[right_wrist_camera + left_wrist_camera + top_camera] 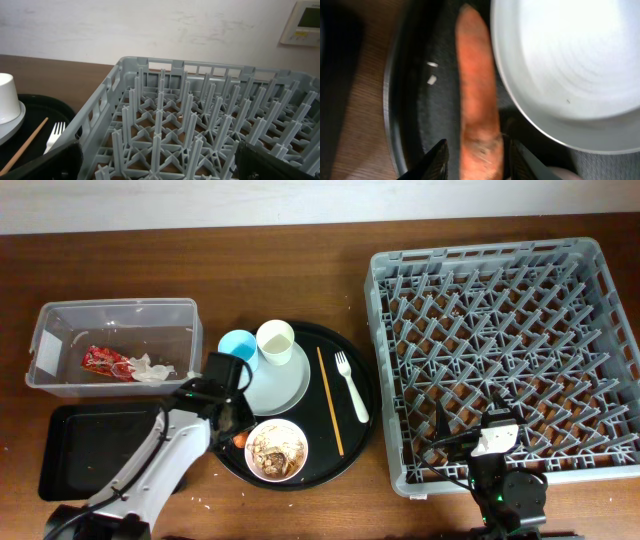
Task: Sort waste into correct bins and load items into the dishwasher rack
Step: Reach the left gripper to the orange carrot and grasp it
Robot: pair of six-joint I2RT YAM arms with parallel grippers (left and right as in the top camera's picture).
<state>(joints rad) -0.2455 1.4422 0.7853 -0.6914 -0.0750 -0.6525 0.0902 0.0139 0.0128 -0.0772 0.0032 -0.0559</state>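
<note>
A small orange carrot (pixel 477 100) lies on the round black tray (pixel 405 100), next to the pink-white bowl (pixel 570 65). My left gripper (pixel 476 145) straddles the carrot's near end, jaws open, with a gap at the left finger. From overhead, the carrot (pixel 238 439) peeks out beside the left gripper (pixel 232 430), left of the scrap-filled bowl (pixel 277 450). The clear tub (pixel 115 315) holds a red wrapper (pixel 103 361) and white tissue (pixel 150 368). My right gripper (pixel 157 160) hangs wide open and empty over the front edge of the grey dishwasher rack (pixel 200 115).
On the round tray (pixel 355 360) stand a blue cup (pixel 237 345), a cream cup (pixel 275 340) on a pale plate (pixel 285 385), a chopstick (pixel 330 400) and a white fork (pixel 350 385). A shallow black bin (pixel 90 440) lies before the tub. The rack (pixel 500 350) fills the right.
</note>
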